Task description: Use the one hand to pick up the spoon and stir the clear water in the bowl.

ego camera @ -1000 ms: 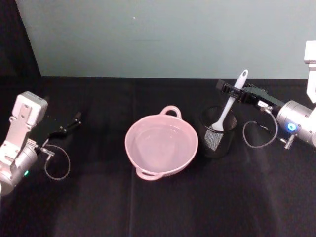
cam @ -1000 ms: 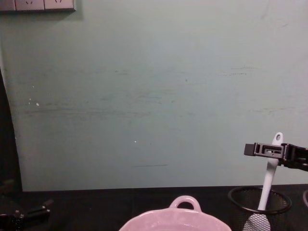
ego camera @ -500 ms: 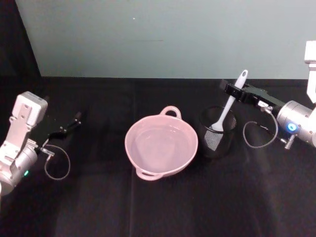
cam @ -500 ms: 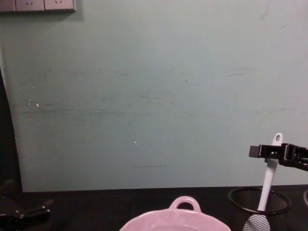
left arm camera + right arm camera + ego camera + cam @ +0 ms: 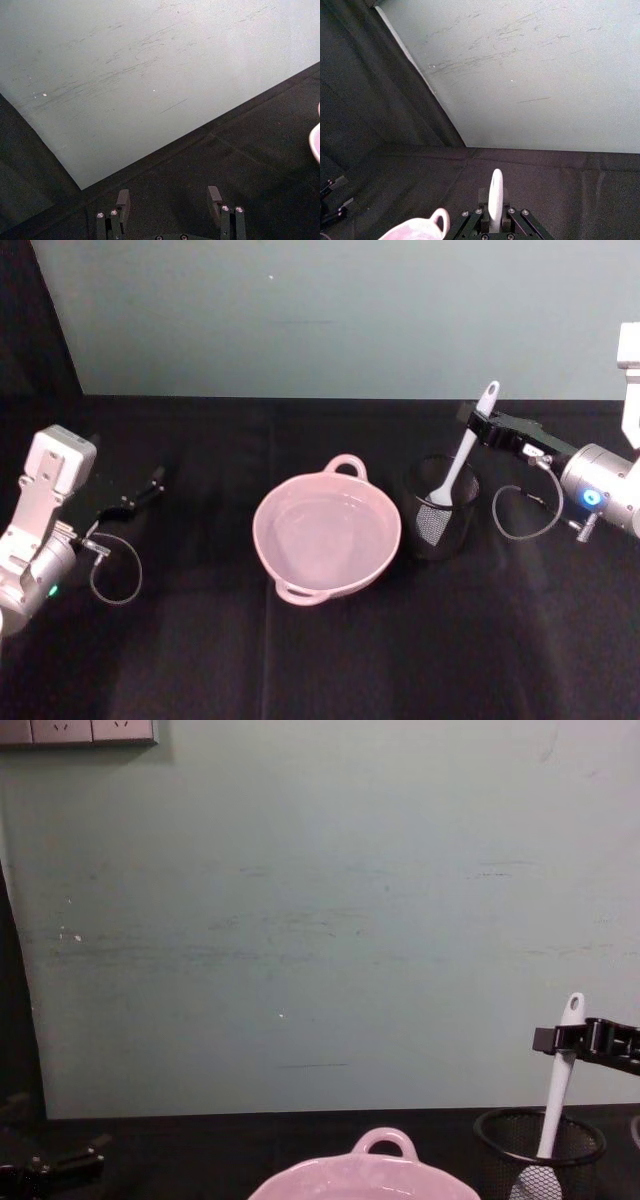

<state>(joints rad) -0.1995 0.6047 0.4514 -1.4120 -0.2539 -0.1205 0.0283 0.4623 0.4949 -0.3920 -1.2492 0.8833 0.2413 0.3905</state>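
The white spoon (image 5: pixel 462 455) stands tilted in a black wire-mesh cup (image 5: pixel 441 525), head down and handle up. My right gripper (image 5: pixel 476 424) reaches in from the right at the upper handle, just under the oval hole. In the right wrist view its fingers press on both sides of the spoon (image 5: pixel 495 192), so it is shut on it. From the chest, this gripper (image 5: pixel 552 1040) crosses the spoon (image 5: pixel 560 1080) above the cup (image 5: pixel 540 1145). The pink bowl (image 5: pixel 262 540) sits left of the cup, holding clear water (image 5: pixel 325 535). My left gripper (image 5: pixel 148 485) rests open far left.
A black cloth covers the table, with a pale green wall behind it. Cable loops hang beside both wrists. The bowl's loop handle (image 5: pixel 385 1140) faces the wall. Open cloth lies in front of the bowl and between it and the left arm.
The right gripper's tips have drawn back to the right, still reaching just past the spoon handle, and closed on the handle. The spoon shifted slightly. The left arm stayed still.
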